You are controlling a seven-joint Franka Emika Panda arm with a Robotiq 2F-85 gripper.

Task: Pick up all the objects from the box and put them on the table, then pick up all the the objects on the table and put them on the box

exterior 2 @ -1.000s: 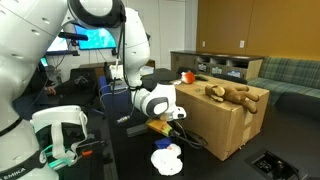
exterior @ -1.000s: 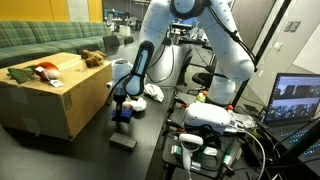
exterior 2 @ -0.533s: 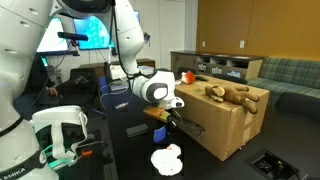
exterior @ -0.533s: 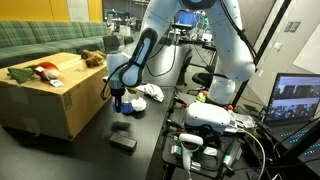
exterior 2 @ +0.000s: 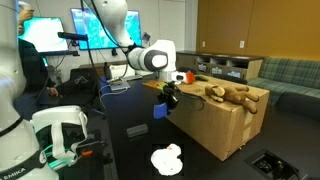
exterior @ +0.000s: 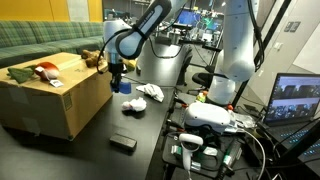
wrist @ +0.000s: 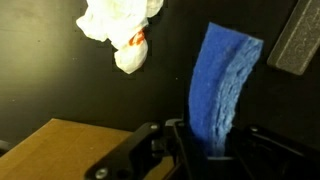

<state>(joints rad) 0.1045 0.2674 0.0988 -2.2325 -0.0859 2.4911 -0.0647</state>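
Note:
My gripper (exterior: 118, 74) is shut on the blue flat block (exterior: 123, 87) and holds it in the air beside the box's (exterior: 40, 105) upper right edge. In the wrist view the block (wrist: 220, 90) stands between the fingers of the gripper (wrist: 205, 152), with the box corner (wrist: 70, 150) at lower left. On the box lie a green plush (exterior: 20, 72), a red-and-white plush (exterior: 45, 72) and a brown plush (exterior: 92, 58). On the table (exterior: 100, 150) lie a white plush (exterior: 150, 93) and a black slab (exterior: 123, 142). In both exterior views the block (exterior 2: 160, 108) hangs under the gripper (exterior 2: 168, 94).
A green sofa (exterior: 40, 40) stands behind the box. At the right of the table sit a white device (exterior: 215, 118) with cables and a laptop (exterior: 297, 100). Monitors (exterior 2: 90, 30) glow at the back. The robot's white arm (exterior: 235, 50) rises over the table's far side.
The gripper closed on the blue block low over the table and carried it up and toward the box's top edge. The other objects stayed put.

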